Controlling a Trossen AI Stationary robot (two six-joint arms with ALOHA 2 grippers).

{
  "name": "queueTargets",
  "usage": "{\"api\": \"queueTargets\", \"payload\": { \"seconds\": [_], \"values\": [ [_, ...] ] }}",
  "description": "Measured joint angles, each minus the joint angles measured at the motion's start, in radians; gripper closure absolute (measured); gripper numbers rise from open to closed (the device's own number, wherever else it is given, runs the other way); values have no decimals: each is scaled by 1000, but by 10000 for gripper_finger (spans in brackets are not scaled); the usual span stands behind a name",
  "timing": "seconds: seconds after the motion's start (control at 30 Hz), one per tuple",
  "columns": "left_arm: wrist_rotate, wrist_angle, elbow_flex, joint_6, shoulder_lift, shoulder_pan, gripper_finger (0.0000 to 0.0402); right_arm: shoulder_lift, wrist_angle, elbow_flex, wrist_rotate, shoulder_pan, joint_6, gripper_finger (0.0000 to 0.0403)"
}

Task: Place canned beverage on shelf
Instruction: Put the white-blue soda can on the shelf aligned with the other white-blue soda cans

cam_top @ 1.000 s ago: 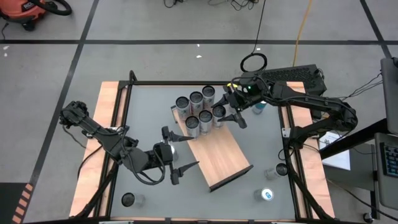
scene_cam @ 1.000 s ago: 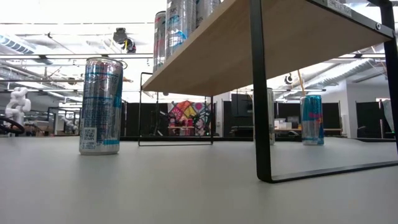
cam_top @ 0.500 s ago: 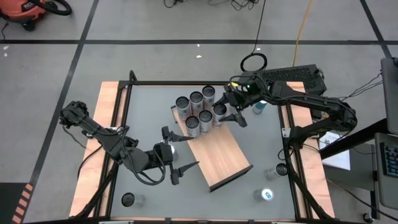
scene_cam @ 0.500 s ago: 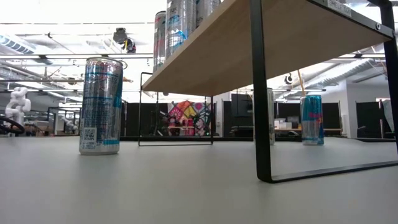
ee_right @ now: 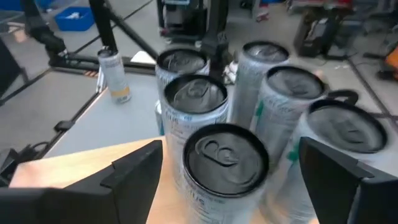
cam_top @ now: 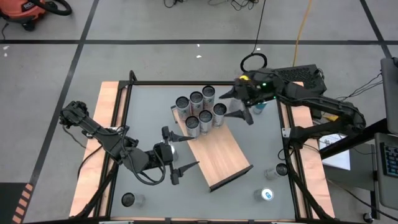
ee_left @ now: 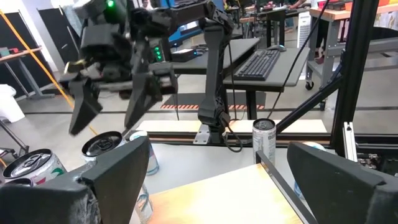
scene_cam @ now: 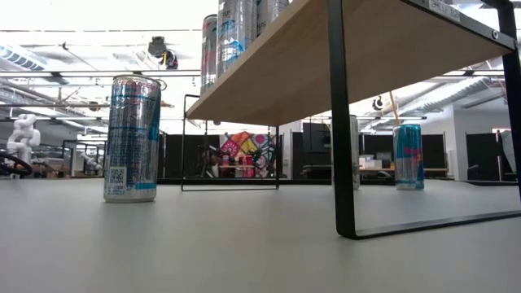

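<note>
The shelf (cam_top: 217,152) is a light wood board on a black frame, raised above the grey table. Several silver cans stand upright on its far left end (cam_top: 200,109), with their tops showing in the right wrist view (ee_right: 225,158). My right gripper (cam_top: 235,104) hovers open just right of the nearest can (cam_top: 219,111), a finger on either side (ee_right: 134,177) with a gap to each. My left gripper (cam_top: 181,152) waits open at the shelf's left side, higher than the board (ee_left: 227,186).
Loose cans stand on the table: one near left (cam_top: 128,200), two near right (cam_top: 267,195) (cam_top: 278,169), and a blue one far right (cam_top: 259,107). The low view shows a can (scene_cam: 132,138) beside the shelf's black leg (scene_cam: 340,122). The shelf's near half is bare wood.
My right gripper has spread its fingers a little wider and drawn back from the can on the shelf, toward the table's right edge and upward, rolling slightly. The can stays upright in its place among the others.
</note>
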Motion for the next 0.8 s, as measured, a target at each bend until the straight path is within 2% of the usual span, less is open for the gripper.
{"api": "queueTargets", "payload": {
  "seconds": [0.23,0.33,0.6,0.8],
  "values": [
    [0,0,0,0,0,0,20,-81,-208,-2,23,-1,-75,101],
    [0,0,0,1,0,0,20,-92,-236,-51,24,-1,-91,114],
    [-30,0,0,3,0,0,20,-78,-140,-213,51,-1,-96,187],
    [-46,1,0,2,0,0,20,-78,-20,-276,75,-1,-77,241]
  ]
}}
